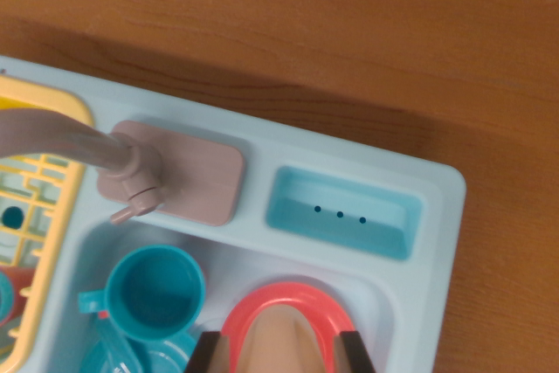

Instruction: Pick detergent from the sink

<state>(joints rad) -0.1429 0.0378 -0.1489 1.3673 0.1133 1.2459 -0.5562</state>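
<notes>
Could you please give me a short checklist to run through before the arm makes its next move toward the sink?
1. Detergent located: cannot tell; nothing in the wrist view is plainly a detergent bottle.
2. Gripper free of load: cannot tell; a beige item shows between the two dark fingers at the bottom edge, over a red-rimmed dish.
3. Faucet clear of the approach: ok; it sits toward the wrist view's left, apart from the fingers.
4. Teal cup upright in the sink: ok; opening faces up.
5. Small soap tray empty: ok.
6. Yellow rack contents: cannot tell; mostly cropped.
</notes>
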